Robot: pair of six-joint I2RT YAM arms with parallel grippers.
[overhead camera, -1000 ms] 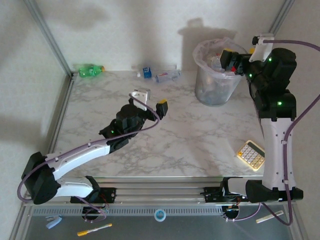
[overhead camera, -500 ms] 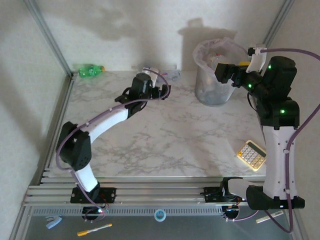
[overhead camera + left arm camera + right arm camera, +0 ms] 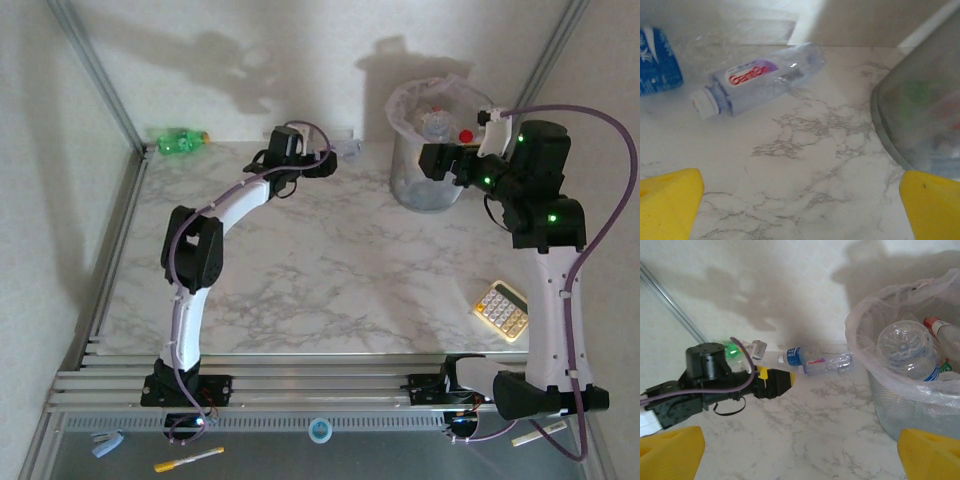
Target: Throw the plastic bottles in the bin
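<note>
Left hand (image 3: 800, 202) has reached farther back, spread wide, empty; a clear bottle (image 3: 760, 80) lies just ahead.

A white, grey-veined marble-pattern worktop (image 3: 340, 280) meets a plain off-white wall (image 3: 200, 90) mottled with soft shadows, slim grey metal frame posts (image 3: 95, 72) rising at its far corners and ribbed aluminium rails (image 3: 320, 385) lining its near edge.

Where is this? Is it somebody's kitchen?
Probably a robot test bench, not a kitchen: a left arm and right arm bolted to a metal rail, a marble-look table, and a lined bin holding bottles.
</note>
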